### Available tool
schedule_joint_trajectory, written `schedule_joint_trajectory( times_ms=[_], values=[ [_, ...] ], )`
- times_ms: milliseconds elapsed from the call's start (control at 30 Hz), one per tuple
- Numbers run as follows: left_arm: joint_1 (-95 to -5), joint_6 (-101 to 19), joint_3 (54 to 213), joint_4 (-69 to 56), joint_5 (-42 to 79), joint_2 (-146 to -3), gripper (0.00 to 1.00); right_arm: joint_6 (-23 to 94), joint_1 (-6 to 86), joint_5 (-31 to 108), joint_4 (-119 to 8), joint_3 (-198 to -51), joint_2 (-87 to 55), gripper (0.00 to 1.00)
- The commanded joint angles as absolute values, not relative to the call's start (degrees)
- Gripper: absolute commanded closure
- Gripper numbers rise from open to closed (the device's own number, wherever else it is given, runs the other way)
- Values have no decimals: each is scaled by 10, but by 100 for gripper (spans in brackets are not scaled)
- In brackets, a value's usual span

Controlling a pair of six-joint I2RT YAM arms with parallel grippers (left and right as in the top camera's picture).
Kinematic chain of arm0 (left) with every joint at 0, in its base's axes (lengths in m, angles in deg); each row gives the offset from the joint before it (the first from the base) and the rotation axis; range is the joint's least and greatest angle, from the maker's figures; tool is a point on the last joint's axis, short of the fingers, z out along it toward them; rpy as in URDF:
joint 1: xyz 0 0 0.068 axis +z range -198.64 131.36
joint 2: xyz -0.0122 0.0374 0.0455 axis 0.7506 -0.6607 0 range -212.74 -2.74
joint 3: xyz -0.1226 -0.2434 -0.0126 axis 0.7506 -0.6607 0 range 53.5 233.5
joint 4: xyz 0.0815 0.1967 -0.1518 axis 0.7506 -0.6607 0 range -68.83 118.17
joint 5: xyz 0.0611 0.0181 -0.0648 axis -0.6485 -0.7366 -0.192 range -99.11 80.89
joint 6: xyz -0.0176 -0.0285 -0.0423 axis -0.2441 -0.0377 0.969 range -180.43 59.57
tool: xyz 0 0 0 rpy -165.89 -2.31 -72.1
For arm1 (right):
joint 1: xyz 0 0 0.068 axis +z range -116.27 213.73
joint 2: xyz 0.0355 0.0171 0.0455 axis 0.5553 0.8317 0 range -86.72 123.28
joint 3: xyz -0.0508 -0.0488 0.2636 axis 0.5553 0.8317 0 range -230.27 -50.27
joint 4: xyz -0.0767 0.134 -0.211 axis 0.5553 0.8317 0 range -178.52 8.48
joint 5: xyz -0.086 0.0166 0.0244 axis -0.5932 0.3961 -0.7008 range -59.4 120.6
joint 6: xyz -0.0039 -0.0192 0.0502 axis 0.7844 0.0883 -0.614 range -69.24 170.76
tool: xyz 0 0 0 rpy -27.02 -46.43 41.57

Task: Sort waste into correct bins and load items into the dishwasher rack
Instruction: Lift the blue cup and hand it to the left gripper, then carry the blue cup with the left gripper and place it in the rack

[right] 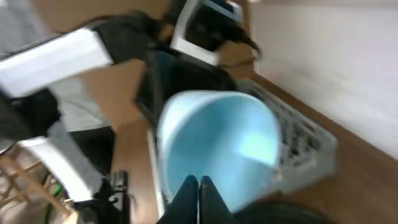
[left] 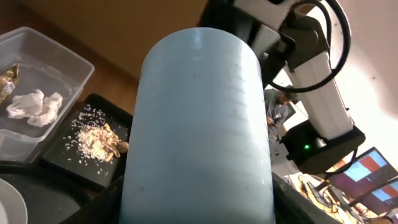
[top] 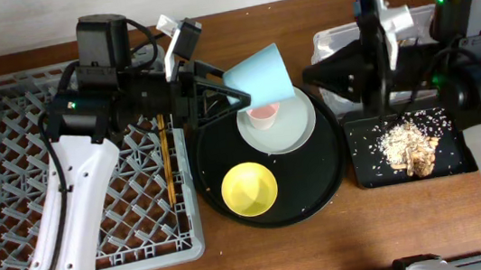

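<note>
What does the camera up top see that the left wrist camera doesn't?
Only the overhead view shows the grey rack, the chopsticks lying in it, the yellow bowl and the pink cup. Only the left wrist view shows lit screens far behind. Both show the light blue cup and the food scraps on the black tray.

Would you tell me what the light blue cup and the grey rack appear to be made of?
The light blue cup: probably plastic, matte, uniform colour with faint rings around its wall. The grey rack: seemingly moulded plastic, dull finish, one-piece lattice of pegs.
</note>
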State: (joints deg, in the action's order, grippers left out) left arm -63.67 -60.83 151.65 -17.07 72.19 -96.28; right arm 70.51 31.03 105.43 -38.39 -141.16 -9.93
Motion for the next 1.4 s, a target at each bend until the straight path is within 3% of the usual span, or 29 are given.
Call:
schedule_joint_trajectory(
  times_ms=[0,167,300,567,667,833,933,1067,1367],
  values=[
    [-635,-611,1521,-171,740,-961,50,652,308,999,-377,-1416,-94,96],
    [-635,-611,1521,-171,740,-961,51,653,367,992,-379,-1408,-84,96],
    [-635,-611,1521,-171,740,-961,51,653,430,901,-330,-1408,-63,96],
    [-609,-611,1521,-172,683,-961,52,652,392,866,-306,-1409,-63,95],
    [-564,-611,1521,-216,564,-961,55,652,309,851,-249,-1409,-63,96],
    [-518,-586,1521,-322,148,-961,58,653,238,740,-174,-1408,-63,96],
    [-518,-545,1521,-332,-16,-961,58,653,237,734,-174,-1398,-63,96],
    [-518,-521,1520,-310,-74,-977,58,653,237,734,-174,-1373,-63,96],
    [-519,-506,1520,-213,-57,-1078,58,670,237,734,-193,-1285,-63,96]
  ],
)
